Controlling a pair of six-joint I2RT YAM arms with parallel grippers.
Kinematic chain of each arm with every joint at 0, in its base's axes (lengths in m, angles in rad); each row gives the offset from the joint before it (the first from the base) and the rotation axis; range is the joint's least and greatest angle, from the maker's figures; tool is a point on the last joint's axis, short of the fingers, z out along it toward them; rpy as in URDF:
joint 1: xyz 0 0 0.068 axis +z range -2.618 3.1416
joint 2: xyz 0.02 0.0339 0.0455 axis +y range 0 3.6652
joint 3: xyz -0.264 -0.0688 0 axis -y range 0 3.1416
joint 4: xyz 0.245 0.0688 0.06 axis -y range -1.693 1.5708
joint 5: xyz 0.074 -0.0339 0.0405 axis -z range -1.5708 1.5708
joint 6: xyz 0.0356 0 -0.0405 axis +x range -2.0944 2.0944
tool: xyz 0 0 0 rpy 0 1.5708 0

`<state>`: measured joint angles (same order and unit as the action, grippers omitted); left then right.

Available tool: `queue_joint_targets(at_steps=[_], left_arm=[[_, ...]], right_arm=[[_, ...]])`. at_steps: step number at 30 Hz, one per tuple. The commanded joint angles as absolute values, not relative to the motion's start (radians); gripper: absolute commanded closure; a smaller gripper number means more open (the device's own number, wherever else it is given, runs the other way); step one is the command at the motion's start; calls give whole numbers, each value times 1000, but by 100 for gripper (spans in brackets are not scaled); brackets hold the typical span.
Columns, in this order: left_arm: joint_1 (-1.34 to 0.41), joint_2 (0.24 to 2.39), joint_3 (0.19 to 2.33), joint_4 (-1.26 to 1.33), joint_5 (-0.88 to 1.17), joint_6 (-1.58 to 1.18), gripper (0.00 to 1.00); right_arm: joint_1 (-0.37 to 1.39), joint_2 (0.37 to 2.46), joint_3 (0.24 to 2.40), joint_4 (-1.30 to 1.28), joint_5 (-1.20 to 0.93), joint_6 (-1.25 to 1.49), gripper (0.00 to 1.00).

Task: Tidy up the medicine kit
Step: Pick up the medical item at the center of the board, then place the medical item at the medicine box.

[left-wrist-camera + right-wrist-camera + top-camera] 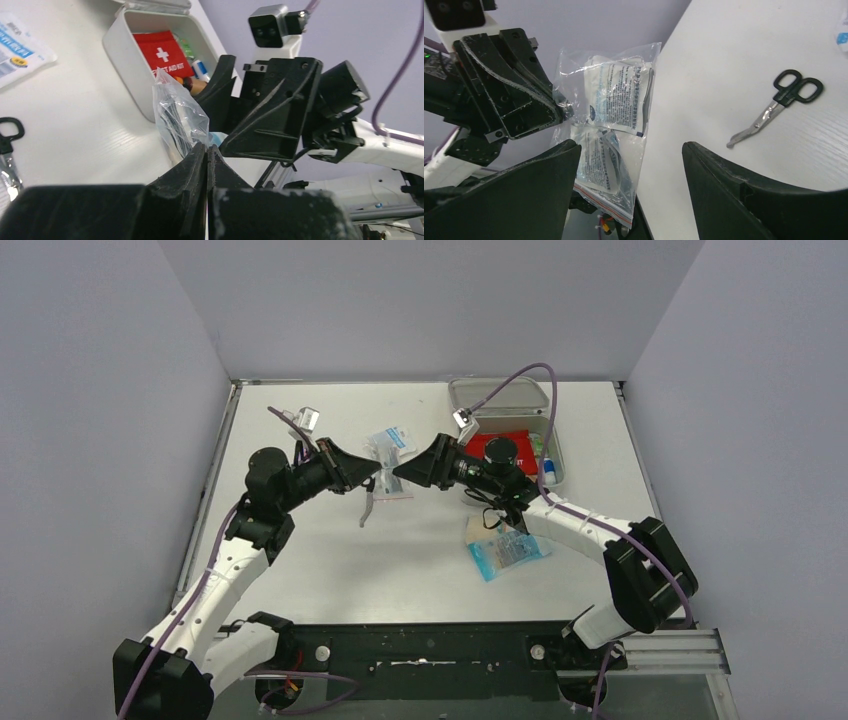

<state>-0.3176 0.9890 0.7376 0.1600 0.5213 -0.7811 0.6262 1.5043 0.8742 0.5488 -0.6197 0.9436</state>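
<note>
The left gripper [206,150] is pinching a clear bag [611,125] of packets by its edge above the bench [420,550], while the right gripper [402,471], jaws spread wide, is facing it. The kit [125,65] is sitting open at far right. A mistimed handover risks dropping the slippery bag.

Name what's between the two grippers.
A clear bag of packets, pinched by the left gripper, facing the open right gripper; right wrist view shows it.
</note>
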Motion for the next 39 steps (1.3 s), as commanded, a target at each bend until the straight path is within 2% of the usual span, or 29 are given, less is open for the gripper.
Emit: queue_joint_targets(at_steps=[1, 4, 7, 13, 17, 19, 23, 29, 30, 31, 32, 39], left_arm=[[-323, 967, 788, 308, 574, -851, 100], [-324, 966, 778, 340, 575, -874, 100], [-325, 971, 772, 331, 560, -870, 100], [-324, 985, 773, 255, 517, -822, 100], [-324, 991, 786, 154, 463, -734, 100], [-325, 997, 783, 134, 448, -721, 100], [-324, 1009, 791, 78, 399, -683, 73], [-325, 1022, 805, 2, 341, -584, 49], [-325, 1024, 804, -33, 326, -563, 42], [-324, 1029, 803, -50, 315, -546, 10], [-324, 1034, 800, -62, 309, -531, 4], [-324, 1072, 760, -99, 240, -392, 3]], right_arm=[[621, 1498, 870, 805, -677, 1058, 24], [621, 1502, 863, 865, -690, 1101, 25], [621, 1504, 858, 909, -690, 1134, 35], [594, 1476, 829, 913, -655, 1143, 76], [576, 1451, 827, 836, -632, 1085, 93], [569, 1442, 830, 804, -631, 1063, 98], [538, 1412, 846, 688, -610, 973, 99], [427, 1340, 863, 470, -596, 800, 99], [406, 1332, 869, 433, -594, 761, 99], [386, 1328, 881, 384, -591, 709, 99], [365, 1324, 894, 337, -586, 673, 99], [230, 1373, 988, 108, -588, 467, 99]])
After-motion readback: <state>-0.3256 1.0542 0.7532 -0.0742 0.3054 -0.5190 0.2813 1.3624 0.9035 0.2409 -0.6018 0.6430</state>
